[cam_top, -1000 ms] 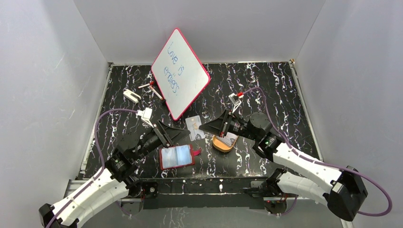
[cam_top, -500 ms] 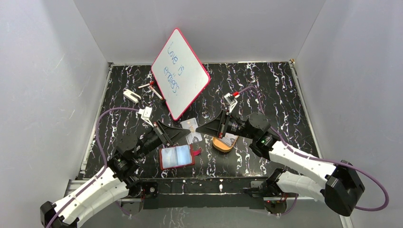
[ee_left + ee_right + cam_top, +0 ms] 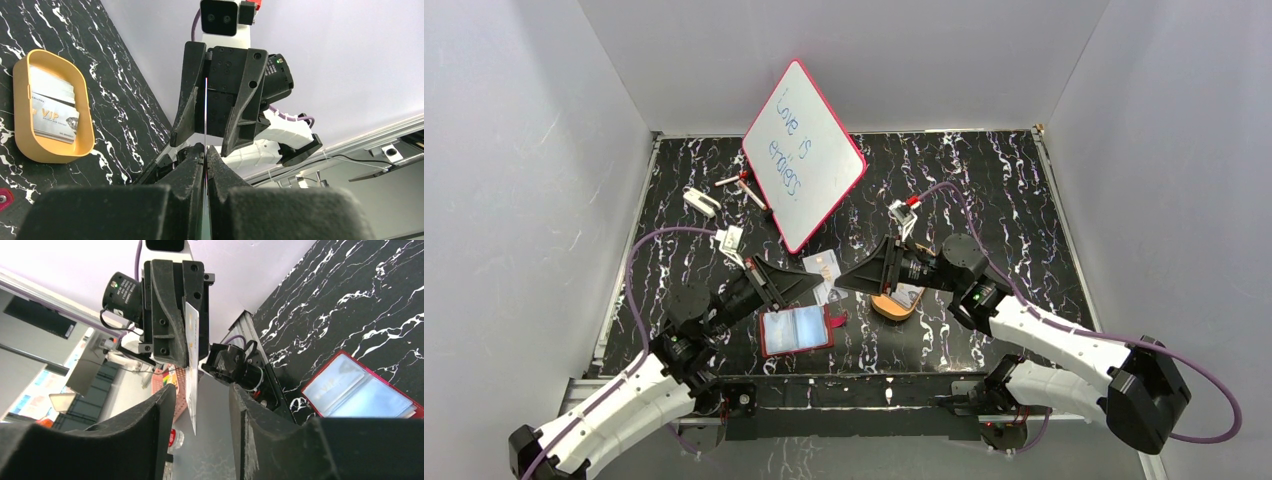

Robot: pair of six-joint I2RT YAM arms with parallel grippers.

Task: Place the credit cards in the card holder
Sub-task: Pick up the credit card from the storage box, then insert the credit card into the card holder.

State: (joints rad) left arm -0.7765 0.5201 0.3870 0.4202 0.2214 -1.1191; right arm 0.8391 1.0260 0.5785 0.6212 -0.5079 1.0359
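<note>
A pale credit card hangs in the air between the two grippers, above the table. My left gripper is shut on its edge; in that view the credit card shows edge-on as a thin line. My right gripper stands open, its jaws on either side of the credit card without touching it. The red card holder lies open on the table below, its clear sleeves up, also visible as the card holder. More credit cards lie in the orange tray.
A red-framed whiteboard leans at the back middle. Small white and red items lie to its left. The orange tray sits right of the card holder. Grey walls close in three sides.
My left gripper has shut on the credit card and my right gripper has opened off it. My right gripper has drifted slightly toward the front.
</note>
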